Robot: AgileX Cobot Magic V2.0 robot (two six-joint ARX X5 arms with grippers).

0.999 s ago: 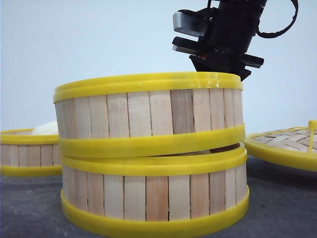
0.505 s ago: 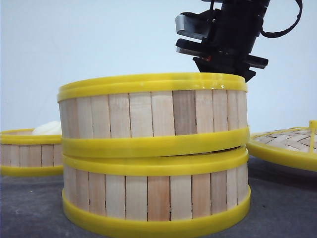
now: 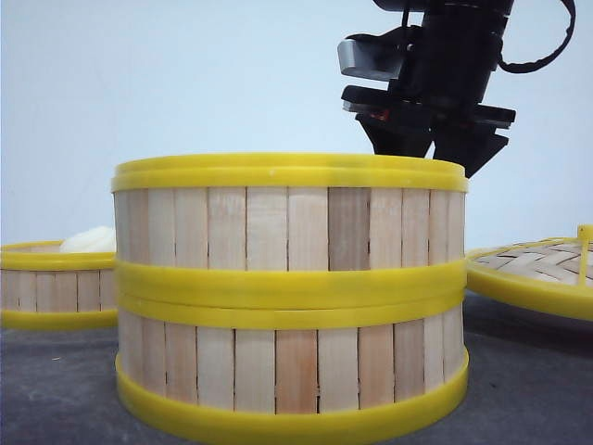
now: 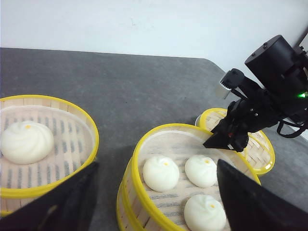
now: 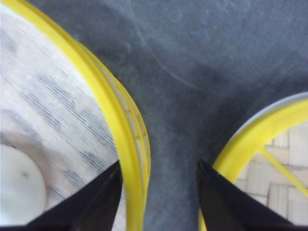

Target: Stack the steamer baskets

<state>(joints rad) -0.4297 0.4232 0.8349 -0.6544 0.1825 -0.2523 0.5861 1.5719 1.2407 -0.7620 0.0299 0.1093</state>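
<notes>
Soft, even, bright light throughout, with no harsh glare. In the front view the stacked steamer baskets are sharp against a plain pale wall. In the left wrist view a dim shadow lies on the grey counter beside the stack, and the near fingers are dark blurs. The right wrist view is soft and slightly out of focus, very close up.

Two steamer baskets sit stacked flush mid-frame, buns inside the top one; third basket far left.
</notes>
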